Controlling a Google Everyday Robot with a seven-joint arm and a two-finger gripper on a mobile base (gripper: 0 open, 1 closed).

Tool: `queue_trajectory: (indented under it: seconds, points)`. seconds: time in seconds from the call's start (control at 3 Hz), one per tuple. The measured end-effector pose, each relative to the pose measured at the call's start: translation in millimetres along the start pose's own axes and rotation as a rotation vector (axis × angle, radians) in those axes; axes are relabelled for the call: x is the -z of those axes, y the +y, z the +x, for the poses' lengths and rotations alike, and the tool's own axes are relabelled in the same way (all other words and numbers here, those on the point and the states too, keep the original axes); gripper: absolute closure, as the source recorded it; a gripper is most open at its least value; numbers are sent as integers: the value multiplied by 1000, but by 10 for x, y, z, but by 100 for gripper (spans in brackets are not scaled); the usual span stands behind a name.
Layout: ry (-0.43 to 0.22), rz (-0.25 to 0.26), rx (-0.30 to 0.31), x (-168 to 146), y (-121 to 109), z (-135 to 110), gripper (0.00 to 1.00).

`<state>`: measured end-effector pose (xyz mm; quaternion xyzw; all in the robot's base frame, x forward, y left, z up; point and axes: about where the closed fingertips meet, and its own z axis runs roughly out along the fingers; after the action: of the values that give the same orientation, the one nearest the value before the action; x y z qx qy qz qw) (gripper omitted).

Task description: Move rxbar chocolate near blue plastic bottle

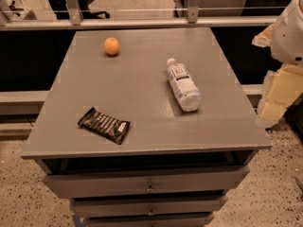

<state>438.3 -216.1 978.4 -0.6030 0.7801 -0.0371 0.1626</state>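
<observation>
The rxbar chocolate [104, 125] lies flat in its black glossy wrapper at the front left of the grey cabinet top [142, 89], set at a slant. The blue plastic bottle [182, 84] lies on its side at the right of the top, white cap pointing to the back. The bar and the bottle are well apart. My gripper is open at the right edge. A white rounded part of my arm [289, 30] shows at the upper right edge, off to the side of the cabinet.
A round orange fruit [111, 46] sits at the back left of the top. Drawers [147, 183] are below the front edge. A metal rail [142, 22] runs behind the cabinet. The pale yellow finger pads of my gripper are on the right. The floor is speckled.
</observation>
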Motion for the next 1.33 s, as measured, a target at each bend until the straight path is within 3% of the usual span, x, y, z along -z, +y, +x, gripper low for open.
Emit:
queue_trajectory:
  seconds: [0.33,0.67,1.33]
  points:
    - [0,0,0,0,0,0,0]
    - [-61,-11,17,-192,8,-438,0]
    - [-169,-78,27,-1028,176,-1750,0]
